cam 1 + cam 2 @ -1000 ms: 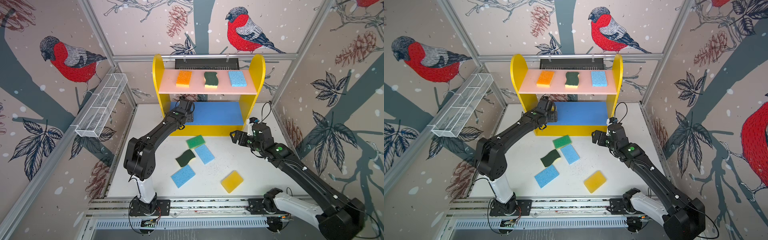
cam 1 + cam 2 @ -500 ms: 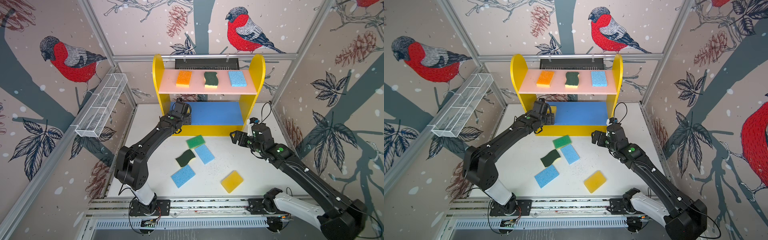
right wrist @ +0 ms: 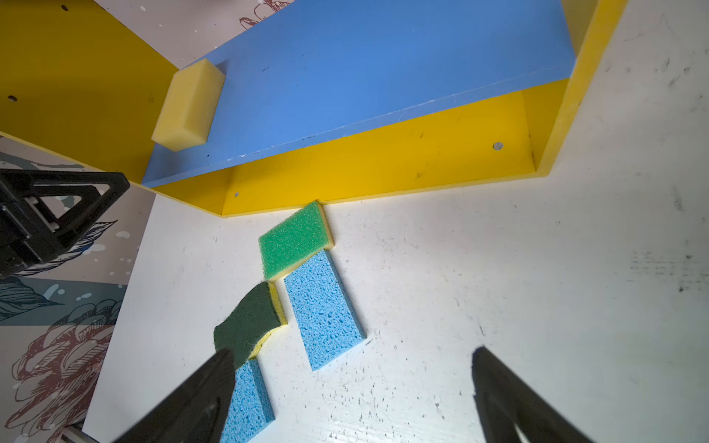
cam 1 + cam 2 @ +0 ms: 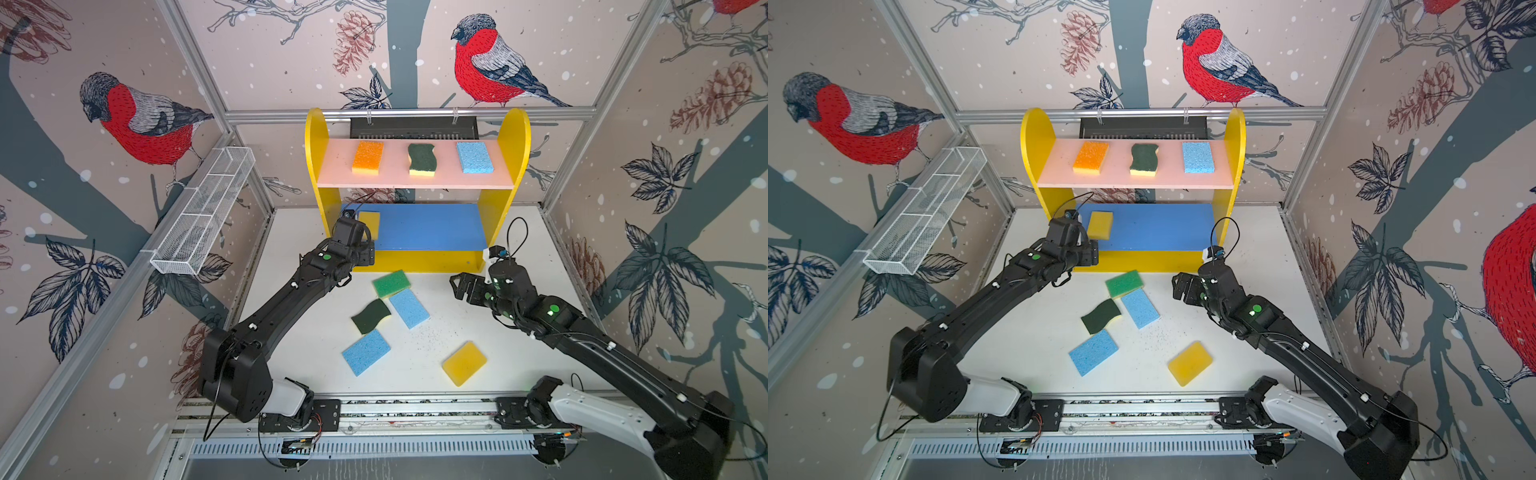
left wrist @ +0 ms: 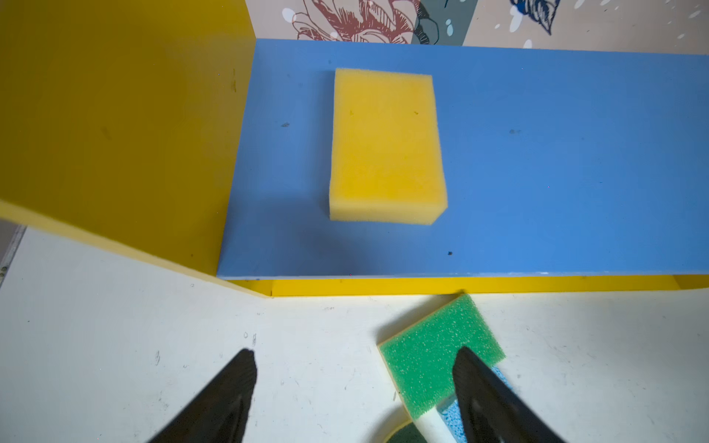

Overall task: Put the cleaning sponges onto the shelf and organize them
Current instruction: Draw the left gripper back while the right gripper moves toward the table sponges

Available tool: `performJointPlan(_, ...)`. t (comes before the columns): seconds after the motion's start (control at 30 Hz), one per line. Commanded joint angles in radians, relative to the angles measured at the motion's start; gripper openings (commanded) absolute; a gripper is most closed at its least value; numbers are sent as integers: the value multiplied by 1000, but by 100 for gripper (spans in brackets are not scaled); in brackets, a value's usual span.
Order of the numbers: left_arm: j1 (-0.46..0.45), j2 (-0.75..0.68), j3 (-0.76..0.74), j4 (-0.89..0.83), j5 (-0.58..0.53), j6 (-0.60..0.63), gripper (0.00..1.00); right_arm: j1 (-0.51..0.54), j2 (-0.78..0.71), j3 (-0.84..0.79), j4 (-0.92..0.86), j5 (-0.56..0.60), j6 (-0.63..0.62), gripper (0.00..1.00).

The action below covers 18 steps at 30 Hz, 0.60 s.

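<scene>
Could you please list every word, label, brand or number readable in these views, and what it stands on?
None readable. The shelf, sponges and basket carry no print. A few small marks on the table in the left wrist view are too faint to read.

No text, label, brand name, number or sign can be read in any of the views. The counter (image 5: 115, 337) has a few faint scribble-like marks near the shelf's front corner, but they are too small and pale to read as letters or digits.
</scene>
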Motion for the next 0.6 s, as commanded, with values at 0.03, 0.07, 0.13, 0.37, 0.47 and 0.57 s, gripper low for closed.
performJointPlan(0.03,-2,-74,-56,33,45,12,81,45,-5,-10,-10,85,61,96)
performJointPlan(0.07,-2,-91,-68,28,52,13,81,59,-6,-15,-8,95,73,96)
performJointPlan(0.13,-1,-120,-90,17,59,10,81,84,-5,-25,-6,111,96,96)
performJointPlan(0.37,-1,-220,-199,8,104,-8,80,171,4,-45,-15,167,158,96)
performJointPlan(0.47,-1,-248,-242,10,128,-18,80,199,4,-50,-25,190,179,96)
performJointPlan(0.57,-1,-260,-277,11,151,-30,80,224,1,-63,-30,207,202,96)
